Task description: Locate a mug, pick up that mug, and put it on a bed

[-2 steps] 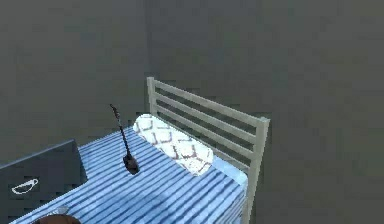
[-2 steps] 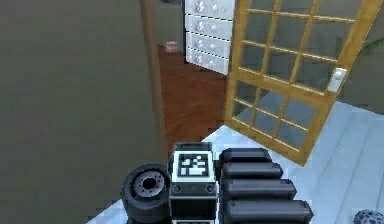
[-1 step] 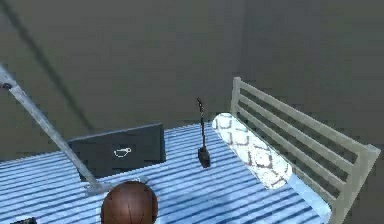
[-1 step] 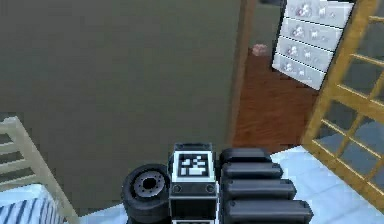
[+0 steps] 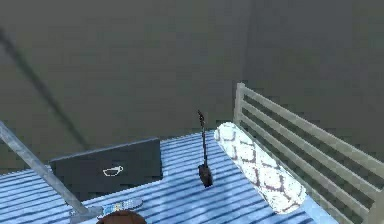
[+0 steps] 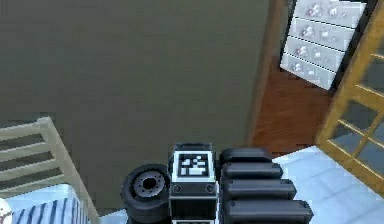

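Blue-striped sheeting covers the bed, carrying a dark open laptop, a patterned pillow and, at the forward view's bottom edge just below the laptop, a reddish-brown rounded object too cut off to confirm as the mug. In the arm side view the end effector shows as a dark round body left of the white marker square, near the bed's corner; its fingers' state, any load, and its position relative to that object cannot be told.
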You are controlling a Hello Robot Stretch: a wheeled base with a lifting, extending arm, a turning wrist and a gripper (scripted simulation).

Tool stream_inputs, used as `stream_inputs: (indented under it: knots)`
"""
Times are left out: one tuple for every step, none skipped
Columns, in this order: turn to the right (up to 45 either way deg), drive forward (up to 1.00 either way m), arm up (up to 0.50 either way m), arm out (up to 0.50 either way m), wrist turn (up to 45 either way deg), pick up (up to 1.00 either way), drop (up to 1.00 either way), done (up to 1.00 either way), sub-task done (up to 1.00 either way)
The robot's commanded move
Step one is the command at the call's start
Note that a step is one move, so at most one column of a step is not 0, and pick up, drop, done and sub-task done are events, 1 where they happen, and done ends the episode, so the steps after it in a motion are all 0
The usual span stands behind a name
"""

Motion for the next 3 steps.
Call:
stream_inputs:
  knots:
    - [-36.0,0.0,0.0,0.0,0.0,0.0,0.0,0.0,0.0]
    - [24.0,0.0,0.0,0.0,0.0,0.0,0.0,0.0,0.0]
    - [-12.0,0.0,0.0,0.0,0.0,0.0,0.0,0.0,0.0]
